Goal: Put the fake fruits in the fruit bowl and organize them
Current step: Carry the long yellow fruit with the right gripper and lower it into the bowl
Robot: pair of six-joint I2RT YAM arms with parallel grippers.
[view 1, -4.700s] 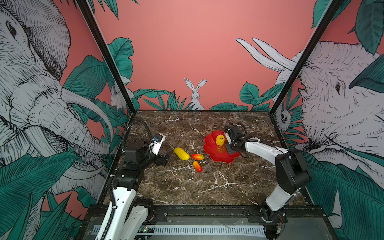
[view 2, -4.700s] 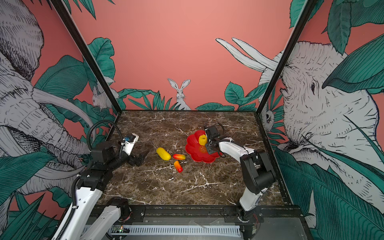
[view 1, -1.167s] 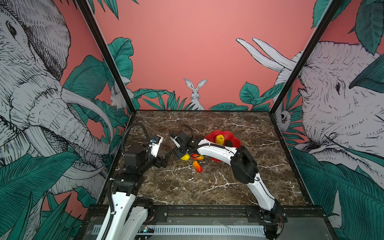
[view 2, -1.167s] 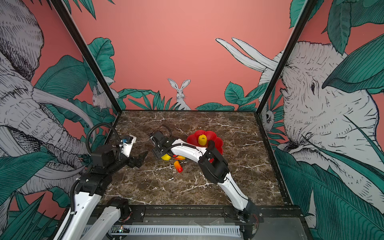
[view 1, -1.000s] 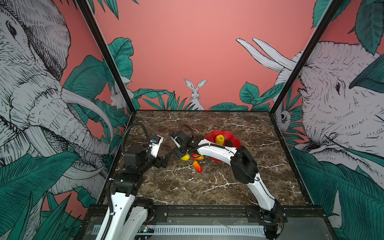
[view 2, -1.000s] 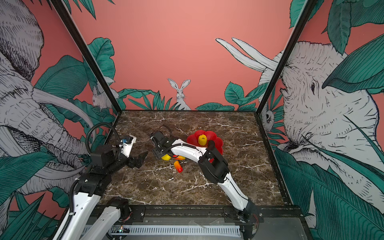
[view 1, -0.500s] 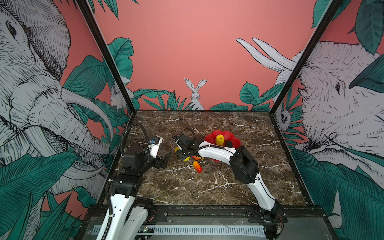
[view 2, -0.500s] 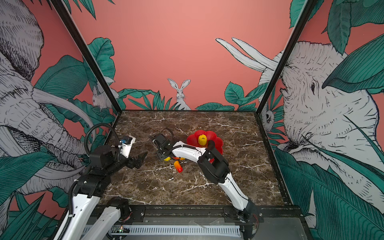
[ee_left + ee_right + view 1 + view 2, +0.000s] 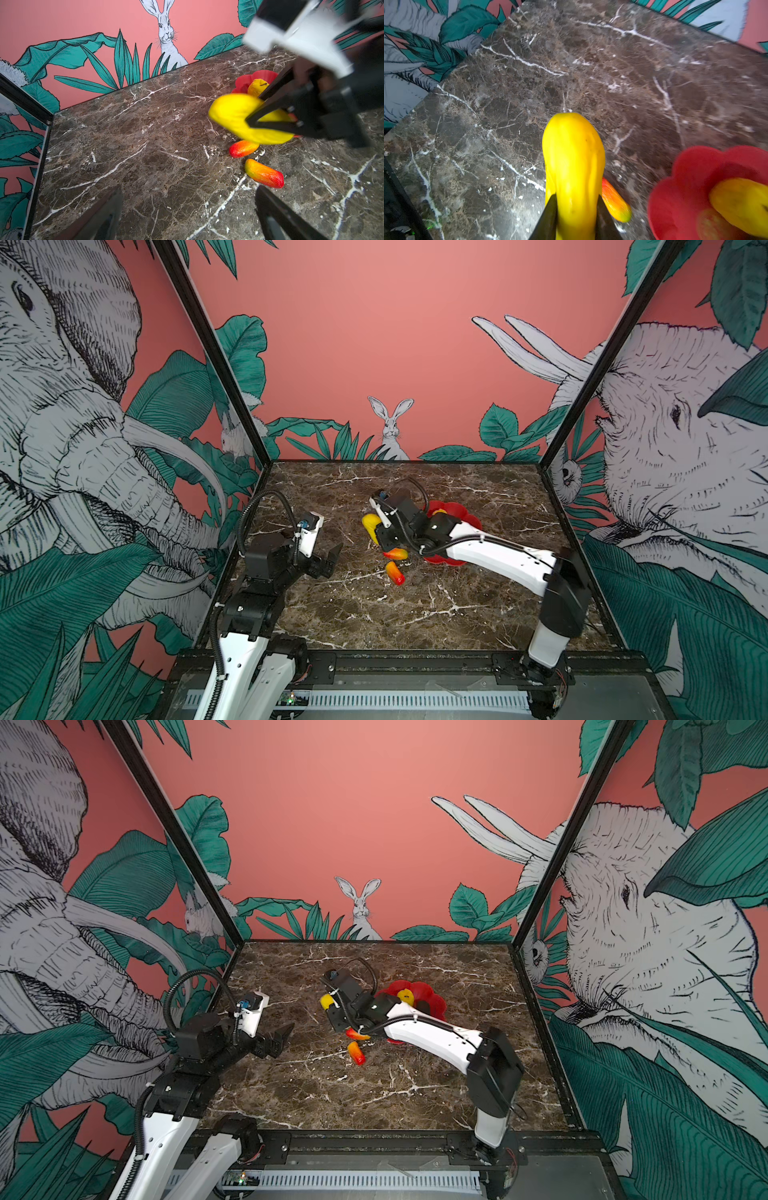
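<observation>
While the left claw (image 9: 328, 558) just hangs over the left side of the marble bench (image 9: 374, 614) with its jaws spread wide and nothing in them, the right claw (image 9: 574, 218) is the busy one: it's clamped tight on the long yellow fruit (image 9: 573, 166), gripping it near one end so most of it sticks out past the fingers (image 9: 550, 216). From the left wrist view that fruit (image 9: 239, 116) looks lifted clear of the bench, sitting above the two red-orange-yellow ones.

Those two are on the bare marble. One (image 9: 395, 553) lies just under the right claw, close to the bowl's near-left edge, and the other (image 9: 395, 572) is a little nearer the front, close to the first but I can't tell if they touch.

The red flower-shaped fruit bowl (image 9: 432, 1002) sits right of the bench's middle, towards the back, with the right arm (image 9: 498, 558) reaching across its front rim. The stubby yellow fruit (image 9: 405, 995) is already inside it. In a top view there's a dark shape in the bowl next to the arm, too hidden for me to say what it is.
</observation>
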